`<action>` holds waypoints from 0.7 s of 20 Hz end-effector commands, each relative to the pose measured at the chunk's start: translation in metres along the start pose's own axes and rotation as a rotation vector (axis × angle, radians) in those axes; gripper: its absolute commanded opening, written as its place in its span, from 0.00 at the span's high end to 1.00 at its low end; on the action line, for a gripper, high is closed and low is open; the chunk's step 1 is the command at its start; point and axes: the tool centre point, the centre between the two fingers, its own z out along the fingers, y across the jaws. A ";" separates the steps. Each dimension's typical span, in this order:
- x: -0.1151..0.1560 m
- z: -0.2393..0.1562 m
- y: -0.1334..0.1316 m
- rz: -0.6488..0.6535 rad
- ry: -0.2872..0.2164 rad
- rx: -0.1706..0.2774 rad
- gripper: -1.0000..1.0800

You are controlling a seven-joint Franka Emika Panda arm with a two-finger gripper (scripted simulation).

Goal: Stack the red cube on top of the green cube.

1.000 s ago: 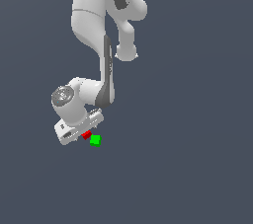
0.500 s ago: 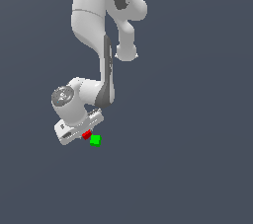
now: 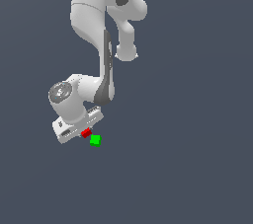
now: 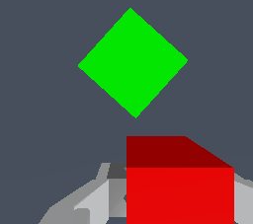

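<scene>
The white arm (image 3: 101, 45) reaches down from the top of the exterior view and bends to a low wrist at the exterior view's left. The gripper (image 3: 85, 132) sits under that wrist, and its body hides most of the fingers — only a small dark part shows beside the red cube (image 3: 86, 132). The red cube peeks out at the gripper's lower edge, partly covered by it, so its full outline is not visible there. Just beside it, toward the exterior view's right and a little lower in the picture, lies the green cube (image 3: 95, 140); whether the two touch is too small to tell.

In the wrist view the red cube (image 4: 179, 181) fills the near part of the picture and is cut off by the frame edge, with grey finger parts (image 4: 94, 201) showing on either side of it. It looks held between the fingers — the contact itself is hidden behind the cube. The green cube (image 4: 132, 62) lies farther off on the plain grey floor (image 4: 39, 45), turned cornerwise to the camera, fully in view and apart from the red one.
</scene>
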 end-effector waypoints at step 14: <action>0.001 -0.082 0.000 0.000 0.001 -0.002 1.00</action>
